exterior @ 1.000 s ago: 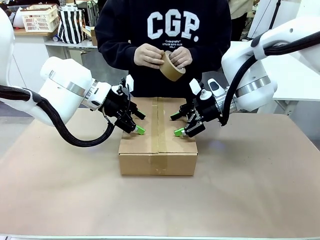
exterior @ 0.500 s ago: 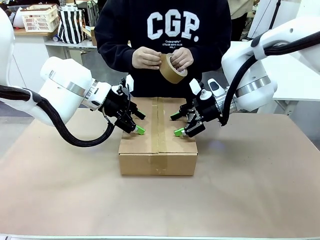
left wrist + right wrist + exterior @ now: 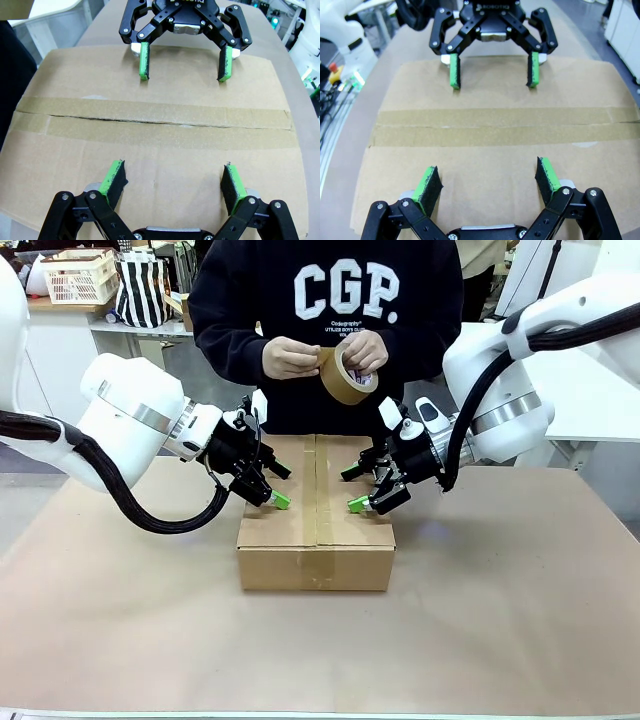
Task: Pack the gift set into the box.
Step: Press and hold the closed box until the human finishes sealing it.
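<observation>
The box point(image 3: 315, 540) stands shut in the middle of the table, brown tape point(image 3: 150, 122) running along its centre seam. My left gripper point(image 3: 278, 487) is open, its green pads resting on the left top flap. On the right flap my right gripper point(image 3: 355, 489) is open in the same way. The left wrist view looks across the box point(image 3: 160, 150) from my left gripper point(image 3: 172, 182) to the right gripper point(image 3: 184, 62). In the right wrist view my right gripper point(image 3: 487, 185) faces the left gripper point(image 3: 492, 70) over the box point(image 3: 490, 155). The gift set is hidden.
A person at the far side holds a roll of brown tape point(image 3: 345, 377) in both hands above the box's far edge. The table point(image 3: 520, 620) is covered with brown paper. A basket point(image 3: 78, 275) and a striped bag point(image 3: 140, 290) stand far behind on the left.
The person's hands have shifted the tape roll a little and turned it. Both arms and the box have stayed still.
</observation>
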Robot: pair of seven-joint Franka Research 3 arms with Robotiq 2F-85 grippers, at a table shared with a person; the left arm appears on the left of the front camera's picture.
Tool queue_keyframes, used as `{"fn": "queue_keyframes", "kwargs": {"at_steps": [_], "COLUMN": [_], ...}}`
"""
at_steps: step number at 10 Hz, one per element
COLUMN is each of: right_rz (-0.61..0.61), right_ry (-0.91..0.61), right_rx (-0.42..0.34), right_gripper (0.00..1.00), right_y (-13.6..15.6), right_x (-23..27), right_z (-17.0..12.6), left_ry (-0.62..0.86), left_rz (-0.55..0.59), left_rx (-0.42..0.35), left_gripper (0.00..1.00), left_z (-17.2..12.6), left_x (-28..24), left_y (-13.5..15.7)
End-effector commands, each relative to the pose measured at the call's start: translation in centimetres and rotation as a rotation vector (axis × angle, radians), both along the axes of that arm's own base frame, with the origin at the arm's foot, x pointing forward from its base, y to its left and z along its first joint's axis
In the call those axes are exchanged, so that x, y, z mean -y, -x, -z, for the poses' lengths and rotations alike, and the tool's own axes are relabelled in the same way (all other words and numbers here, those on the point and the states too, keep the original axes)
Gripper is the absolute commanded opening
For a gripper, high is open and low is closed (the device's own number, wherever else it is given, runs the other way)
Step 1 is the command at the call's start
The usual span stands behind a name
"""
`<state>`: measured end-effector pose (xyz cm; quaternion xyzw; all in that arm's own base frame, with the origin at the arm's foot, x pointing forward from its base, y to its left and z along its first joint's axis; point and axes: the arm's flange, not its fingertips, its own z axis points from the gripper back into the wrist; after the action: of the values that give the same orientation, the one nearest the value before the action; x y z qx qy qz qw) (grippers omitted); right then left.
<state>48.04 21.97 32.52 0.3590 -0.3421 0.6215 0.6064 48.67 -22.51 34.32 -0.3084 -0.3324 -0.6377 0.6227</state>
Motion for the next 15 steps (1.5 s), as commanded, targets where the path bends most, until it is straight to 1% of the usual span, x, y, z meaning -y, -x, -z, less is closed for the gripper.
{"fn": "queue_keyframes", "kwargs": {"at_steps": [1,15], "right_rz": [-0.008,-0.008], "right_ry": [0.000,0.000], "right_rx": [0.011,0.011], "right_gripper": [1.00,1.00], "right_y": [0.04,0.04], "right_x": [0.01,0.01], "right_z": [0.19,0.19], "left_ry": [0.001,0.001], "left_rz": [0.001,0.001], "left_rx": [-0.004,-0.004], "left_gripper": [1.00,1.00], "left_z": [0.31,0.31], "left_x": [-0.10,-0.10], "left_y": [0.10,0.10]}}
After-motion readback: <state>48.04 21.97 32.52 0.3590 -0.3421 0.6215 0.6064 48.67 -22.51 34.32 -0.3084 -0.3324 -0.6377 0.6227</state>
